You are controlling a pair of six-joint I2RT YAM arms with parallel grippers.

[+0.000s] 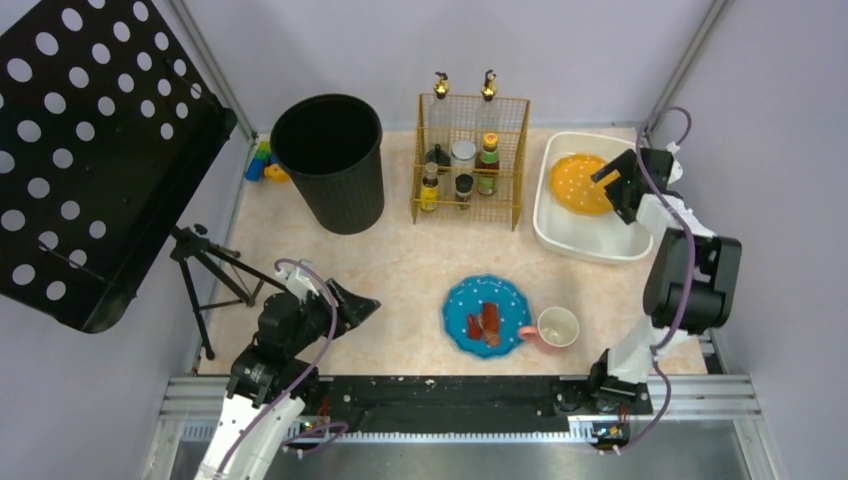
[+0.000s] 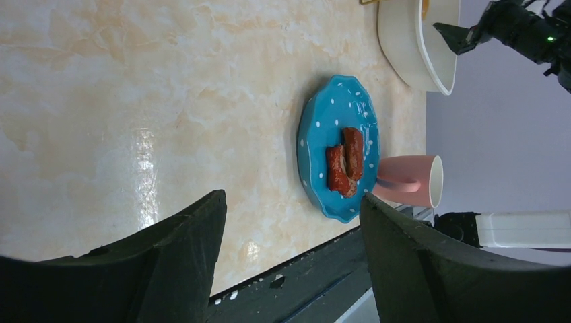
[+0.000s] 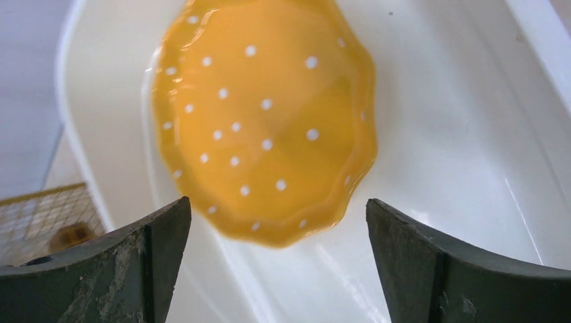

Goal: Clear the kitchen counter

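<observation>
Yellow plate [image 3: 262, 121] in the white tub [image 3: 471, 134], off the surface [image 2: 135, 101], looks like the drop spot
Over it the right fingers [image 3: 101, 269] are spread wide and empty; left fingers [image 2: 168, 269] spread too, facing the blue plate [image 2: 323, 121] and mug [image 2: 411, 182].

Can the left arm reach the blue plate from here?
Probably yes: the left gripper is open, facing the blue plate across bare kitchen counter; only the pink mug crowds its far side.

No writing can be read anywhere. The bottles [image 1: 488, 160] in the wire rack [image 1: 505, 115] at twelve o'clock on the tabletop [image 1: 400, 260] seem to carry labels, too small to make out.
</observation>
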